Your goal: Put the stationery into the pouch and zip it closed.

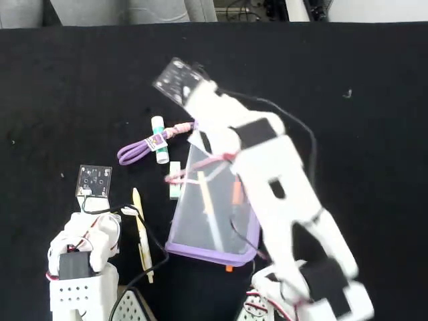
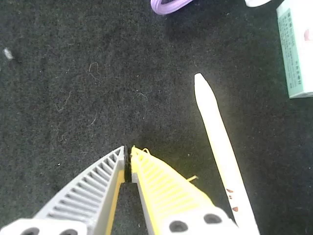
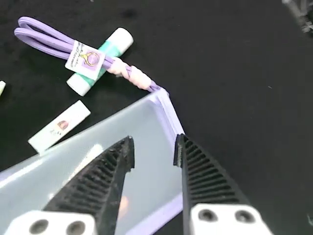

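We're hovering right gripper [image 3: 154, 147], jaws apart, over pouch [image 3: 142, 125] corner; left gripper [image 2: 128, 155] is sitting closed beside pen [image 2: 217, 142].

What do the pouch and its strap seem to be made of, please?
The pouch looks like soft, frosted clear plastic with a slight sheen: the stationery inside shows through it. Its lilac trim is probably fabric. The strap seems a smooth lilac cord, rubbery or woven; I cannot tell which.
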